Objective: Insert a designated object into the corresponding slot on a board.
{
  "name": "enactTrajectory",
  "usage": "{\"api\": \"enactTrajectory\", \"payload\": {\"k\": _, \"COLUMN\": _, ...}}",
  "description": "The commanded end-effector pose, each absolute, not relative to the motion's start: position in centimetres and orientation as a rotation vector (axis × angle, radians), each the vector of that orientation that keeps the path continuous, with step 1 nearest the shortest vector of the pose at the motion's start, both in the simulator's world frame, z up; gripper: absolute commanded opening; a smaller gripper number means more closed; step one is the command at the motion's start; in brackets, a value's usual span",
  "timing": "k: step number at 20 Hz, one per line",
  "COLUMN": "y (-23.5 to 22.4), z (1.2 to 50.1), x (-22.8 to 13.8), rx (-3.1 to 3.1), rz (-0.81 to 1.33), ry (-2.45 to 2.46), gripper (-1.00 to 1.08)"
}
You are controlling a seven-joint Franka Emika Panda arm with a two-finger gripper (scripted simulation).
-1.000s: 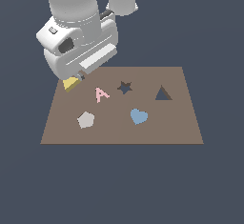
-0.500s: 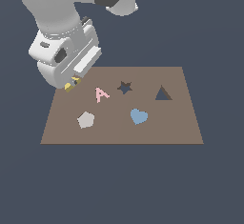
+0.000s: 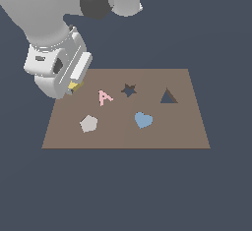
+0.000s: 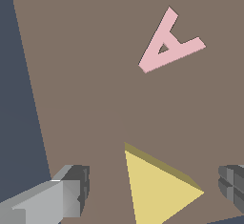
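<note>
The yellow triangular block (image 3: 73,85) lies flat on the brown board (image 3: 172,129) near its far corner on the exterior view's left, mostly hidden there by my hand. In the wrist view the block (image 4: 157,187) sits on the board (image 4: 86,85) between my two fingers (image 4: 66,197), with a gap on each side. My gripper (image 3: 72,89) is open and straddles the block low over the board; in the wrist view the gripper (image 4: 155,189) touches nothing. The dark triangular slot (image 3: 168,97) is far across the board on the exterior view's right.
A pink letter A (image 3: 104,97) lies close beside the gripper and also shows in the wrist view (image 4: 167,44). A dark star-shaped hole (image 3: 129,90), a grey pentagon (image 3: 88,123) and a blue heart (image 3: 143,120) are on the board too.
My hand has come down and toward the exterior view's left over the yellow block, hiding most of it. The block and the other pieces have not moved.
</note>
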State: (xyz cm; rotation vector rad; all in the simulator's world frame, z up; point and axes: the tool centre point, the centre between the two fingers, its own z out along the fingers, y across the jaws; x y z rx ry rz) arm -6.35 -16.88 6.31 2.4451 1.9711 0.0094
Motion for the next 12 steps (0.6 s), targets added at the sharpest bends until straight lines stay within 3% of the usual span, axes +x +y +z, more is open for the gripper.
{"api": "enactTrajectory", "payload": {"k": 1, "y": -17.5, "z": 5.9, "x": -6.1, "rx": 2.398, "rz": 0.007, "ry": 2.029, "gripper": 1.00}}
{"api": "enactTrajectory", "payload": {"k": 12, "y": -18.9, "z": 5.0, "x": -5.5, "rx": 2.289, "rz": 0.000, "ry": 2.151, "gripper": 1.00}}
